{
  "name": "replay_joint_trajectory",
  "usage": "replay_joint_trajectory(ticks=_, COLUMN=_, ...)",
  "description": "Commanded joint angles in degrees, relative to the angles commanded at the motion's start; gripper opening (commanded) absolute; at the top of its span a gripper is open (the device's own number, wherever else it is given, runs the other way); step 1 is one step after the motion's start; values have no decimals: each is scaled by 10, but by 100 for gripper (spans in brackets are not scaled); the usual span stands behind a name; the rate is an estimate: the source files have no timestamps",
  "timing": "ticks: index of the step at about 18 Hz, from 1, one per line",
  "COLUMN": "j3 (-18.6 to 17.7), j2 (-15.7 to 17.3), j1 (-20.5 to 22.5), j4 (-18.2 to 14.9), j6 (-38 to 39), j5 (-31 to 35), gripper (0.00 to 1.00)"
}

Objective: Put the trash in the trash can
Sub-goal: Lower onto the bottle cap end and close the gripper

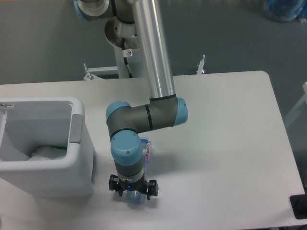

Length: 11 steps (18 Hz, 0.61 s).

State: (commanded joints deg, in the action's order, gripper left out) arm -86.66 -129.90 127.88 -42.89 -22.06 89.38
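bottle (144, 163) lies flat on the desk (225, 143) at about 6 o'clock, mostly under the wrist. claw (133, 191) sits low over it, straddling its near end; whether it grips, cannot tell. trash can (76, 143) at 9 o'clock, wrapper (48, 152) already inside. path between looks clear.

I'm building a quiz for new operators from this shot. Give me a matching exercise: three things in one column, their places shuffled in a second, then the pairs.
Things:
1. bottle
2. wrapper
3. trash can

Places:
A. at the table's left edge
B. on the table, under the end effector
C. inside the white bin

Pairs: 1-B, 2-C, 3-A
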Motion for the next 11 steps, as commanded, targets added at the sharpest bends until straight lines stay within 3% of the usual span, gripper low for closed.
replay_joint_trajectory(ticks=5, j3=-1, j2=0, j1=0, j4=0, j6=0, j5=1, gripper=81)
replay_joint_trajectory(ticks=11, j3=-1, j2=2, j1=0, j4=0, j6=0, j5=5, gripper=79)
